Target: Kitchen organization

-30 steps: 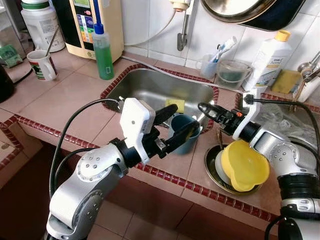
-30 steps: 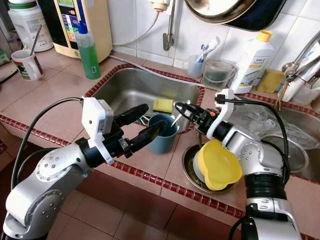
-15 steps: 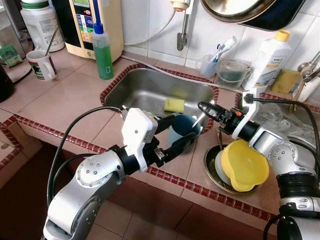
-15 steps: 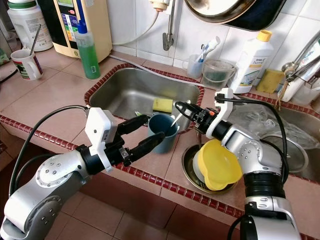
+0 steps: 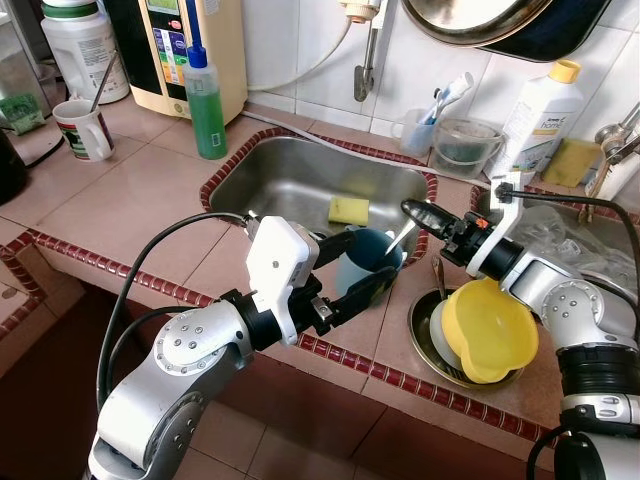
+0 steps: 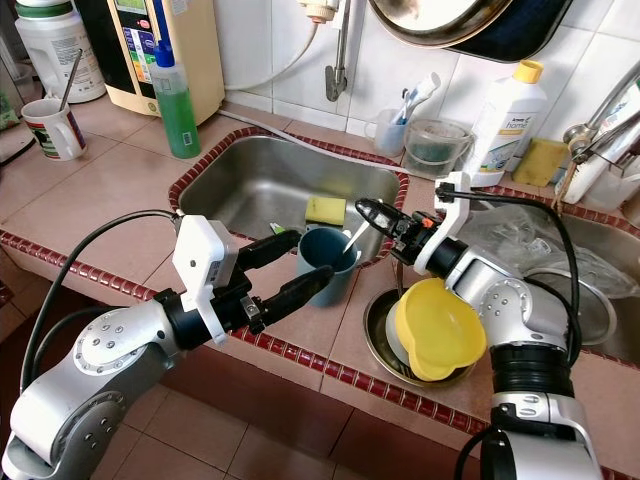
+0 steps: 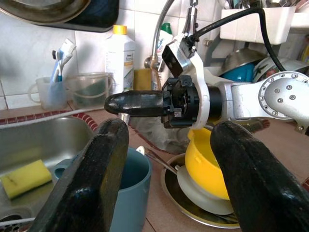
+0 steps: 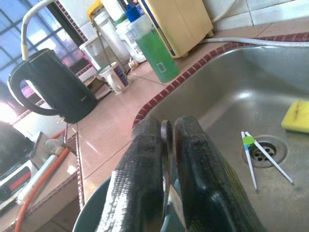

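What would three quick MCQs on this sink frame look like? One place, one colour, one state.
1. Where is the yellow sponge?
A in the sink
B on the plate
C by the kettle

2. What colour is the mug between the left gripper's fingers?
A white
B blue
C yellow

3. How is the right gripper?
A wide open
B shut on a thin utensil
C holding the bowl

Answers: 1 A, it lies on the basin floor. 2 B, blue body at the sink edge. 3 B, fingers pinch a thin metal handle above the mug.

Silver jointed arms (image 5: 190, 350), white wrist housings (image 5: 280, 262), black cables (image 6: 90, 240), black-fingered hands (image 5: 345, 270)
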### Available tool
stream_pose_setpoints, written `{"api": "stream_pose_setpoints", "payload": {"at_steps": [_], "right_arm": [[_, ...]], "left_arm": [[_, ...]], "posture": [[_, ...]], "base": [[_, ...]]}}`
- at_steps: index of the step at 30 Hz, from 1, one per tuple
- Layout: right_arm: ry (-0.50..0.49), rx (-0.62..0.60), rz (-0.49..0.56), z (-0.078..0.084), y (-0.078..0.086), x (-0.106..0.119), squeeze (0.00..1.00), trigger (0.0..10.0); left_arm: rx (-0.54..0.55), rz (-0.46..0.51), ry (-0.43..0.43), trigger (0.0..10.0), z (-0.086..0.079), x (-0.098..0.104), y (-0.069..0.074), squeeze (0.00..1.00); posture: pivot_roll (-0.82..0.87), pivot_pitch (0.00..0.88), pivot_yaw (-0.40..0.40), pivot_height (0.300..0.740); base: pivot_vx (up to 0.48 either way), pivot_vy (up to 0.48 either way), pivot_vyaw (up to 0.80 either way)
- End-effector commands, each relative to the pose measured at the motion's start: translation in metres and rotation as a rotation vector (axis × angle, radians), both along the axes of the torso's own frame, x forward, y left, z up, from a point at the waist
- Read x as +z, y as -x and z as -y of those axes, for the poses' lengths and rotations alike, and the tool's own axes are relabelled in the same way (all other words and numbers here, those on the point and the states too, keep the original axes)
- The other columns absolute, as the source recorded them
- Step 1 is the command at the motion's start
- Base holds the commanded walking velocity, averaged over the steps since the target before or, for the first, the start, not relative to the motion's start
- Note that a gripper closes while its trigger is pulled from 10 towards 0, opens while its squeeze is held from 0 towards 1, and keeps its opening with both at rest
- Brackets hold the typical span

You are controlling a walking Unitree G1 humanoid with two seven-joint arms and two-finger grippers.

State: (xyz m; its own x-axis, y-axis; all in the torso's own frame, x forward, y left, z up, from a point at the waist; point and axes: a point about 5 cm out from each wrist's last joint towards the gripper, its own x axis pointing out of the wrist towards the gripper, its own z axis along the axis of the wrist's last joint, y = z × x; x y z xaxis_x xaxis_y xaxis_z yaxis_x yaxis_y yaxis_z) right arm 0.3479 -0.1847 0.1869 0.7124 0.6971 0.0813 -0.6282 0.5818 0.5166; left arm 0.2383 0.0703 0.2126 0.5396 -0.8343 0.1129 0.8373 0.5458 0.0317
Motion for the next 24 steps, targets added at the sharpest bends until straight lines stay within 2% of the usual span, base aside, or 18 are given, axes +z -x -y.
{"api": "stream_pose_setpoints", "payload": {"at_steps": [1, 12, 13, 14, 15, 24], "right_arm": [[-0.026, -0.001, 0.036, 0.0, -0.002, 0.014, 0.0, 0.0], [-0.067, 0.012, 0.047, -0.002, -0.004, 0.021, 0.0, 0.0], [-0.066, 0.018, 0.05, -0.002, -0.003, 0.022, 0.0, 0.7], [-0.065, 0.021, 0.052, -0.003, -0.003, 0.022, 0.0, 2.8], [-0.062, 0.024, 0.057, -0.002, -0.003, 0.025, 0.0, 10.0], [-0.054, 0.019, 0.105, 0.004, -0.006, 0.041, 0.0, 10.0]], "left_arm": [[-0.012, 0.006, -0.002, 10.0, 0.003, 0.0, 0.0, 0.0], [-0.01, 0.016, 0.003, 10.0, 0.004, 0.001, -0.003, 0.0], [-0.011, 0.017, 0.003, 10.0, 0.005, 0.001, -0.003, 0.0], [-0.011, 0.018, 0.003, 10.0, 0.005, 0.001, -0.003, 0.0], [-0.011, 0.017, 0.004, 10.0, 0.005, 0.001, -0.003, 0.0], [-0.013, 0.021, 0.005, 10.0, 0.005, 0.001, -0.004, 0.0]], "posture": [[-0.02, 0.028, -0.067, 0.74], [-0.02, 0.007, -0.075, 0.74], [-0.02, 0.006, -0.076, 0.74], [-0.02, 0.006, -0.076, 0.74], [-0.02, 0.005, -0.076, 0.74], [-0.02, 0.002, -0.074, 0.74]], "base": [[0.0, 0.0, 0.0], [0.0, 0.0, 0.0], [0.0, 0.0, 0.0], [0.0, 0.0, 0.0], [0.0, 0.0, 0.0], [0.0, 0.0, 0.0]]}}
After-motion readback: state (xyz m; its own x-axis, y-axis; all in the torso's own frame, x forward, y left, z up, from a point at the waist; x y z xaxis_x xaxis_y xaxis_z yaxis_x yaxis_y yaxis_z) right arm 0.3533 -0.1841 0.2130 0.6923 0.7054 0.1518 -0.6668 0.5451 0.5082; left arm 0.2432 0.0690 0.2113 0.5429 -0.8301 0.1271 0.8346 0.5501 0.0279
